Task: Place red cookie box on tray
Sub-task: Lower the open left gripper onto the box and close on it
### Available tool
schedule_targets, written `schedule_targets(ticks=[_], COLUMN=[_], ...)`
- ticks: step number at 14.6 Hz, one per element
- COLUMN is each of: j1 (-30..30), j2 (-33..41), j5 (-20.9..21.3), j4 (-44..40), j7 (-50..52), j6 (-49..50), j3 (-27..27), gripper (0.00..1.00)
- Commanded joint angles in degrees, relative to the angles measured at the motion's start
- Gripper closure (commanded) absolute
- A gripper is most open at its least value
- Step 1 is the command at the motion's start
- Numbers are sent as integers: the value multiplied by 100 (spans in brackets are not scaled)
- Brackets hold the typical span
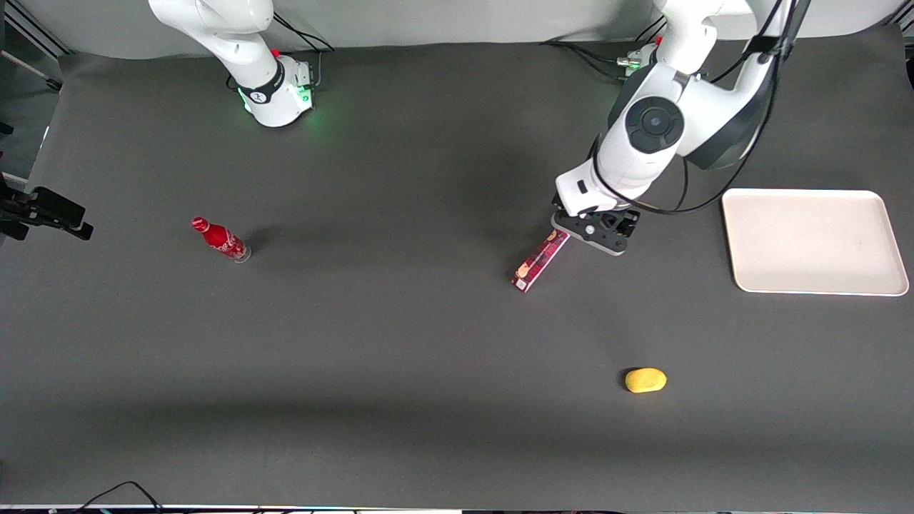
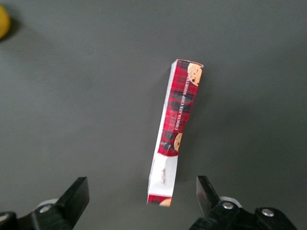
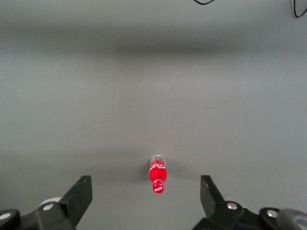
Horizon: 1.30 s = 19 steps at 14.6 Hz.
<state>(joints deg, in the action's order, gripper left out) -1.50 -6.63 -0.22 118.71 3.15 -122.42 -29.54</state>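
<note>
The red cookie box (image 1: 540,260) was seen lying flat on the dark table (image 1: 400,335), set at a slant, with its white-patched end under the claw (image 1: 591,233). In the left wrist view, the claw (image 2: 141,201) was shown wide open, its 2 fingers (image 2: 76,196) spread to either side of the box's (image 2: 175,129) white-patched end, well apart from its sides and with nothing held. The fingertips were well above the table. The tray (image 1: 814,241) was seen on the table toward the working arm's end, apart from the box and bare. A small yellow lump (image 1: 645,380) was seen nearer the front camera than the box. A red bottle (image 1: 219,239) was seen toward the parked arm's end of the table, and it also appeared in the right wrist view (image 3: 158,175).
</note>
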Motion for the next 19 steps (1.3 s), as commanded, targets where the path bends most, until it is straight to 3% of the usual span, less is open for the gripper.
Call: schedule_targets(ticks=[1,9,16,19], j1=[-52,-263,-438,-518], j2=[-224,-1191,-1517,-1701], j5=[-22,285,847,901], j4=[450,785,794,855], j7=[-139,-69,63,63], j6=[-782,-2347,-2628,-2937], j3=[-131,-184,96,229], gripper=[0,0,0,0])
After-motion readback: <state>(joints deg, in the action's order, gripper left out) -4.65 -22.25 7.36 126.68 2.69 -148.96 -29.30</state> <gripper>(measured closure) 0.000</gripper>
